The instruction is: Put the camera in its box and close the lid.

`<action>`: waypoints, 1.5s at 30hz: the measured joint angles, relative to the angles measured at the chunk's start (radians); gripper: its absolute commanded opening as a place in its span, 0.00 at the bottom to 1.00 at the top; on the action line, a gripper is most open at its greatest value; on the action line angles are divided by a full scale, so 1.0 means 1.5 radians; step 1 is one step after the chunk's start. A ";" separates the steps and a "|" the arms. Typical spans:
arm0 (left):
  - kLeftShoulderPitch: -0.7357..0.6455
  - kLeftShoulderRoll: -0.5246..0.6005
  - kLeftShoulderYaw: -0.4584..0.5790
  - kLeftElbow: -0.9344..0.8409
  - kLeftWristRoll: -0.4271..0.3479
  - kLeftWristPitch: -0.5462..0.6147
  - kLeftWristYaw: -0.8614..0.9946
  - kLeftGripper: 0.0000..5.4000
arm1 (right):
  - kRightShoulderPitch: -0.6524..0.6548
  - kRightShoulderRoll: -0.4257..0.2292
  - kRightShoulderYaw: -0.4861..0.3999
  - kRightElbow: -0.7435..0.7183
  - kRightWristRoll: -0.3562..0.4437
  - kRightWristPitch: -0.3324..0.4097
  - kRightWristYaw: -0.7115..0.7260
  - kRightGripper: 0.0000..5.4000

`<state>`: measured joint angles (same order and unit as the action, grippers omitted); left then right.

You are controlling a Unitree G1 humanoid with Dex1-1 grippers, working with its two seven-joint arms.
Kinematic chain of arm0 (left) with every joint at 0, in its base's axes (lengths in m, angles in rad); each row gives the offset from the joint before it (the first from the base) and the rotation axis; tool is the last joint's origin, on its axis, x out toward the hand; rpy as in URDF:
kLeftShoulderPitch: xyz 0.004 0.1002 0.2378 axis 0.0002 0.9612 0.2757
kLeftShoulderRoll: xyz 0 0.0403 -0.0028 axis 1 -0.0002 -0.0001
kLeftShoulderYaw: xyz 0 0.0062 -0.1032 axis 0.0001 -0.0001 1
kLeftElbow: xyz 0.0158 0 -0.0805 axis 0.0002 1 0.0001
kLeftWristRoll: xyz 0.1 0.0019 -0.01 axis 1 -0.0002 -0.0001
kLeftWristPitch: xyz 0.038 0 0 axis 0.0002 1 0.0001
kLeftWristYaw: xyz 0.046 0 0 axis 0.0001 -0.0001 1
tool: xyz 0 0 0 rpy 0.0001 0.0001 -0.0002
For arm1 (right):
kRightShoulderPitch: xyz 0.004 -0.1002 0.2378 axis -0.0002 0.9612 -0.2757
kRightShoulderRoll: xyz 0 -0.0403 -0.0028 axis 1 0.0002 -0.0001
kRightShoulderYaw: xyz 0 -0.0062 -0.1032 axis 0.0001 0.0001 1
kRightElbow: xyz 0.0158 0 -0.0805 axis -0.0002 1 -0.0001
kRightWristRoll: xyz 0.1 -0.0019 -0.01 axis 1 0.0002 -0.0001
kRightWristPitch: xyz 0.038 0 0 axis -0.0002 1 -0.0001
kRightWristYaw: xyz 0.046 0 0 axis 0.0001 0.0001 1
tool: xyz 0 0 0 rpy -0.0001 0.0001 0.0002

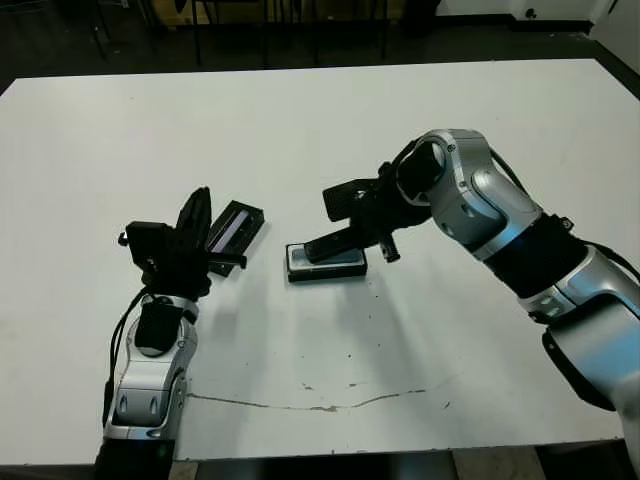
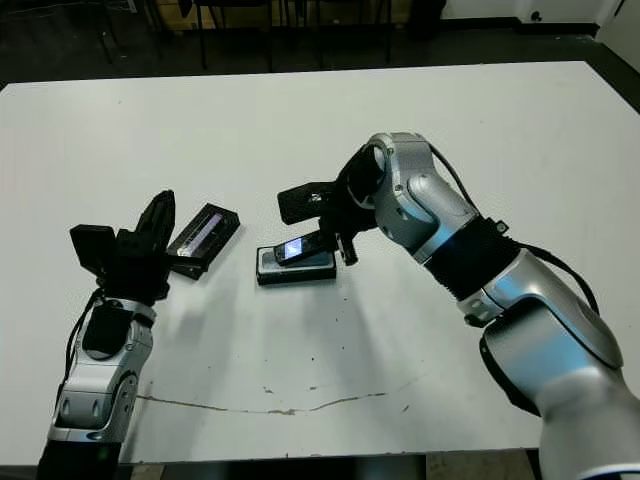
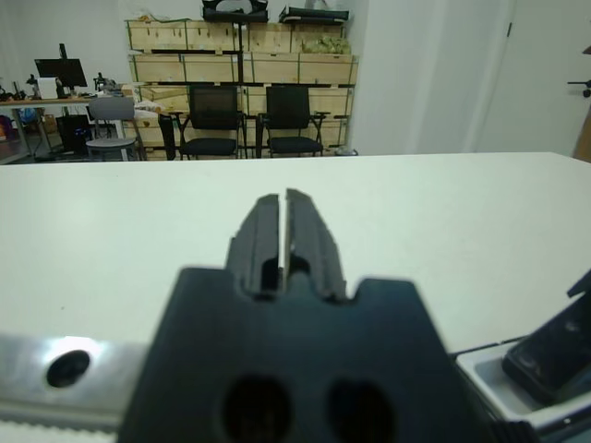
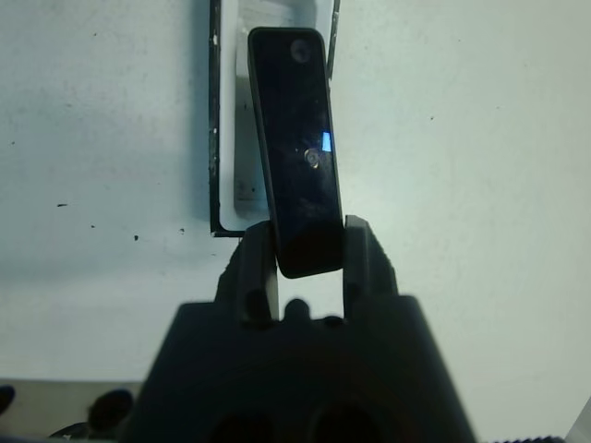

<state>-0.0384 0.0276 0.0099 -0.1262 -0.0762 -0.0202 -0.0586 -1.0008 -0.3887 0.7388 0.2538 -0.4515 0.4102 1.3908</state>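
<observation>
Right hand [image 4: 309, 247] pinching camera [image 4: 295, 138], hovering tilted over box [image 1: 326, 263]; skewed release risks camera jamming on rim. Left hand [image 3: 283, 242] pressed together.

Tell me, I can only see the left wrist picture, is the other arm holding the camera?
Observer: Yes. The right gripper is shut on the camera, pinching one end.
Operator: Is it inside the box yet?
Observer: Not fully. It hangs tilted over the box, with its far end low over the white lining.
Operator: Where's the lid?
Observer: The lid lies on the table, between the left gripper and the box.
Operator: Is my gripper touching the lid?
Observer: No; it hovers well above the table, higher than the lid, fingers closed together.
</observation>
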 measured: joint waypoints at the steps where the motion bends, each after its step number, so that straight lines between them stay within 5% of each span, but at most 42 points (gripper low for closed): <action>1: 0.000 0.000 -0.001 0.001 0.000 -0.001 0.000 0.00 | 0.001 0.000 0.004 -0.001 -0.004 -0.004 0.000 0.08; 9: 0.000 -0.003 -0.004 0.001 0.002 -0.002 0.005 0.00 | 0.012 -0.003 0.009 -0.023 -0.027 -0.029 -0.009 0.08; 20: 0.000 -0.009 -0.005 0.008 0.007 -0.015 0.009 0.00 | 0.018 0.004 0.013 -0.031 -0.026 0.026 0.004 0.08; 35: 0.008 -0.027 -0.010 0.002 0.016 -0.014 0.017 0.00 | 0.019 0.011 0.020 -0.046 -0.021 0.001 0.008 0.08; 45: 0.017 -0.040 -0.012 0.006 0.022 -0.031 0.022 0.00 | 0.011 0.024 0.035 -0.051 -0.033 0.030 0.019 0.08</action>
<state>-0.0129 -0.0316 -0.0079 -0.1167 -0.0435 -0.0668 -0.0251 -0.9841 -0.3528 0.7912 0.1768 -0.5017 0.4557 1.4192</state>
